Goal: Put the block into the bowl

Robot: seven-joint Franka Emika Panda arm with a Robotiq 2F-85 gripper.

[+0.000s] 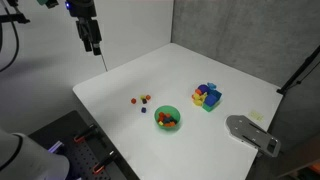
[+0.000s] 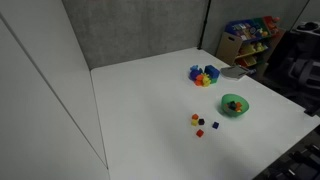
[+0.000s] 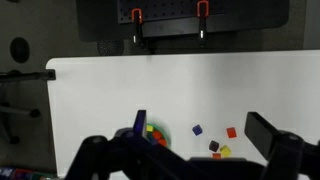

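In an exterior view the gripper (image 1: 91, 45) hangs high in the air, far to the left of the bowl (image 1: 166, 127) and well apart from it. It holds nothing, and the wrist view shows its jaws spread wide. The block (image 1: 133, 100) lies on the surface (image 1: 115, 85) to the left of the bowl, near it but not touching. A dark blue block (image 1: 146, 98) sits between the block and the bowl. To the right of the bowl stands the cluster of larger blocks (image 1: 207, 96). I judge that the task is at its first step, the reach for the block. The next move calls for bringing the gripper down over the red cube and placing the jaws around it alone, because the neighbouring block is close.
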